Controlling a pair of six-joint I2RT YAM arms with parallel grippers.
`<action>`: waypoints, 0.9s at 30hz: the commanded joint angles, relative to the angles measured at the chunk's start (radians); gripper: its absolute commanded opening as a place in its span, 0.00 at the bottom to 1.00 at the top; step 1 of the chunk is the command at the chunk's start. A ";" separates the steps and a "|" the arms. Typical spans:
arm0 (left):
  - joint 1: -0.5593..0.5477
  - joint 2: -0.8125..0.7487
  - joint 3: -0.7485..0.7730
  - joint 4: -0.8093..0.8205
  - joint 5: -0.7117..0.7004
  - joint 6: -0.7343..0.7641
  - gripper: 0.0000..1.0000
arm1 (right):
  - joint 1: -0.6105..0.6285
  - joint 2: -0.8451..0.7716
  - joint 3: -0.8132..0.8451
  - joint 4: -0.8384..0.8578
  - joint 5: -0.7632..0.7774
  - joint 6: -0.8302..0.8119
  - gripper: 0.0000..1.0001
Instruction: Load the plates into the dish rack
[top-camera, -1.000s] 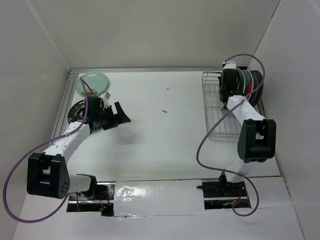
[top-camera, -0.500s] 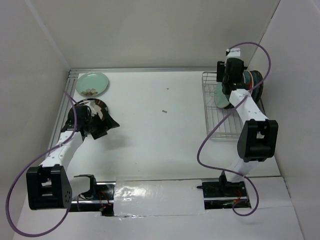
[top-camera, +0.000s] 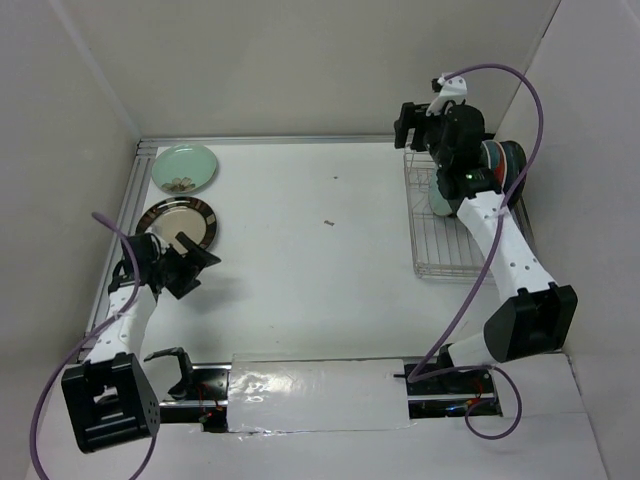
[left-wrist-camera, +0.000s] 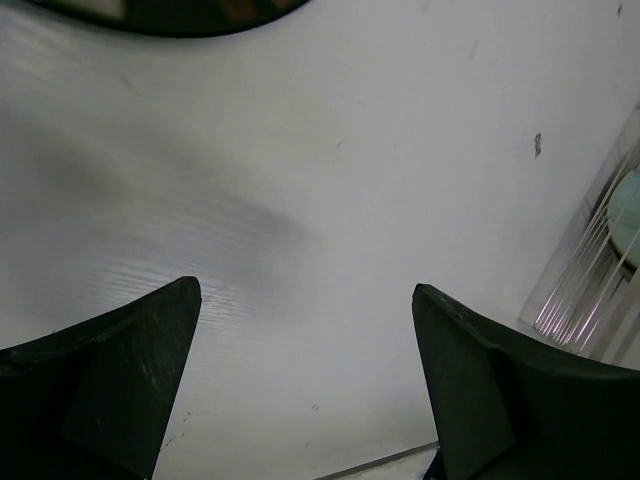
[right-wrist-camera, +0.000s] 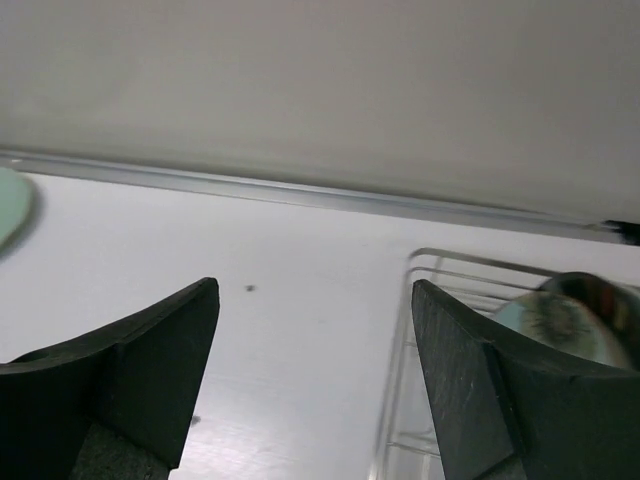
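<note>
Green plate (top-camera: 441, 195) stood in the rack (top-camera: 440, 250) after the right gripper (top-camera: 407, 126) let go and rose, open; the left gripper (top-camera: 198, 272) stayed open.

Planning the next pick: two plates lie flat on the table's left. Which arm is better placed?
Left. The left tool, open, hangs beside the striped-rim plate, mint plate just beyond; the right tool is far off at the dish rack.

My right gripper (right-wrist-camera: 312, 290) has let go of the mint plate (top-camera: 443, 195), opened up and lifted clear of the dish rack (top-camera: 440, 255). My left gripper (left-wrist-camera: 306, 288) pulled back toward the near edge, uncovering the striped plate (top-camera: 178, 222).
</note>
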 joint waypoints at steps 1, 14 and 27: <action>0.082 -0.033 -0.063 0.041 0.036 -0.071 1.00 | 0.052 -0.017 -0.074 0.036 -0.109 0.120 0.84; 0.439 0.060 -0.368 0.625 0.153 -0.388 0.89 | 0.134 -0.067 -0.271 0.117 -0.167 0.227 0.84; 0.455 0.378 -0.338 1.042 0.025 -0.499 0.73 | 0.134 -0.127 -0.347 0.117 -0.149 0.228 0.84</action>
